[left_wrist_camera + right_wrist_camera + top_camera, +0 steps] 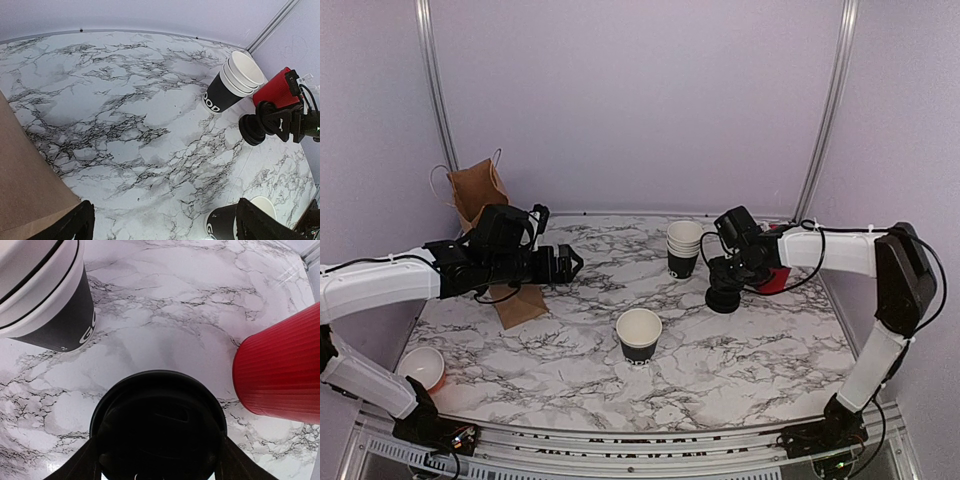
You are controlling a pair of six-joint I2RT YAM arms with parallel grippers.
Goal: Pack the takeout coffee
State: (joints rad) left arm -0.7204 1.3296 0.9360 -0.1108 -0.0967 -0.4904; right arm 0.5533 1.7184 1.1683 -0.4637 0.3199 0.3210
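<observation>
- Overhead view: white, grey-veined marble-look table (770,350) with lilac walls behind.
- Near the table's middle: small black paper cup (639,337), white inside, upright, uncovered, touched by nothing.
- Right side: right gripper (725,290) pointing down, jaws clamped on a round black plastic lid (725,300), well apart from the cup. Unclear whether the lid is resting on the marble or just above it.
- Crowding that gripper: stack of white-rimmed nested black cups (683,248) just beside it, and a red ribbed cup (775,280) partly hidden behind the right arm.
- Left side: tall brown paper bag (480,190) with thin loop handles, upright, its middle hidden by the left arm. Left gripper (570,264) just past the bag, aimed toward the table's middle.
- Near left corner: small cup, white inside and orange-red outside (420,367).
- Left wrist view: left gripper (165,220) with jaws spread wide, only bare marble between them. Bag (25,185) filling the lower left, just beside one finger. Black cup (222,225) partly behind the other finger. Farther off: nested stack (232,82), red cup (274,90), right gripper (274,118) with the lid.
- Right wrist view: lid (159,410) pinched between both dark fingers (85,465), filling the lower middle. Nested stack (45,300) close at upper left, red cup (280,375) close at right, marble between.
</observation>
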